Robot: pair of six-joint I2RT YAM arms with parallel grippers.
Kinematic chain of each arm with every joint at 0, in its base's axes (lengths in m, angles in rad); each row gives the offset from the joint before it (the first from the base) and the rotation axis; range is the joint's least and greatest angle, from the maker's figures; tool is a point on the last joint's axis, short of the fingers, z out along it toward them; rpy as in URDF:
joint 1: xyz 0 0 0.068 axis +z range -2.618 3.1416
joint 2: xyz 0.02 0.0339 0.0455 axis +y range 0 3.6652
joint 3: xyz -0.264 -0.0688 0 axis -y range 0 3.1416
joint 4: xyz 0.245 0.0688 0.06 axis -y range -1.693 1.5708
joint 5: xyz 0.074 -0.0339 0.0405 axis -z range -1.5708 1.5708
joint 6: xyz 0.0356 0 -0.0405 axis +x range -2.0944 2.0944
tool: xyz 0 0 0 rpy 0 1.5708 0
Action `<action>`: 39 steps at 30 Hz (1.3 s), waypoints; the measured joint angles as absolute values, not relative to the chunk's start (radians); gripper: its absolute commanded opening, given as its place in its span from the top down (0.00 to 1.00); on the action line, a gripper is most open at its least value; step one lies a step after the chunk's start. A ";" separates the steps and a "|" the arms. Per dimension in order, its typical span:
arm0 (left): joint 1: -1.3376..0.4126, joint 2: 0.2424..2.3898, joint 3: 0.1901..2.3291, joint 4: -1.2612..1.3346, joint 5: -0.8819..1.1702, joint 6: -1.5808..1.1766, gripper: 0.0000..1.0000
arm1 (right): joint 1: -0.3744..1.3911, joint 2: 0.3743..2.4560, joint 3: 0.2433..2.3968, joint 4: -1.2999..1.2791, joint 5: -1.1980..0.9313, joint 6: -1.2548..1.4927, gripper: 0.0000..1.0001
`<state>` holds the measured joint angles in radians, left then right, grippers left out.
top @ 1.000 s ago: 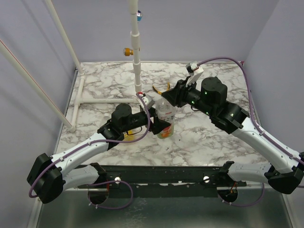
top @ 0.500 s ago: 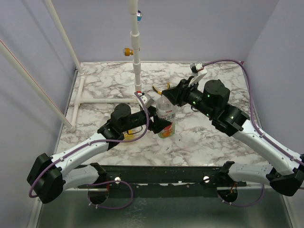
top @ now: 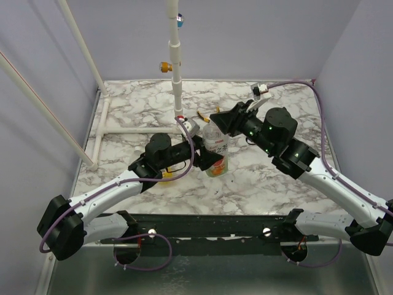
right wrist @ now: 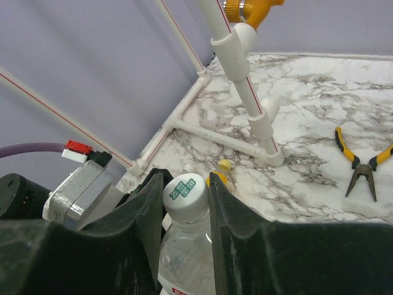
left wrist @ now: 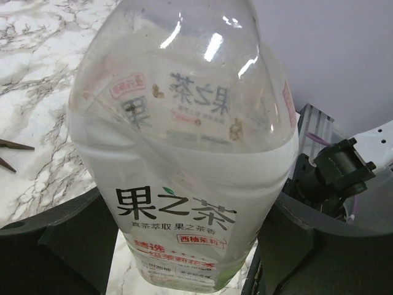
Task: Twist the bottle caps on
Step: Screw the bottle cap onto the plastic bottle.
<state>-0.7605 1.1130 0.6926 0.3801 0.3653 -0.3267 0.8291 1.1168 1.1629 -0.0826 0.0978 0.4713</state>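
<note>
Marble tabletop: grips clear tea bottle in left gripper, pinches white cap in right gripper; keep cap level, bottle braced, twist steadily.

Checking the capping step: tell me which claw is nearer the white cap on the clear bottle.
Right. The right claw is shut on the white cap; the left claw grips the clear bottle lower down, around its labelled body.
</note>
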 measured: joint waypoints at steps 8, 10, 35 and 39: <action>-0.764 1.132 0.734 0.349 0.316 -0.303 1.00 | 0.829 1.117 1.163 -0.066 0.157 0.514 0.80; -0.765 1.140 0.753 0.326 0.291 -0.290 1.00 | 0.830 1.121 1.168 -0.066 0.179 0.524 0.80; -0.741 1.264 0.837 0.234 0.050 -0.270 1.00 | 0.820 1.278 1.199 -0.456 0.339 0.670 0.72; -0.742 1.321 0.795 0.237 0.031 -0.313 1.00 | 0.714 1.301 1.139 -0.467 0.295 0.682 0.72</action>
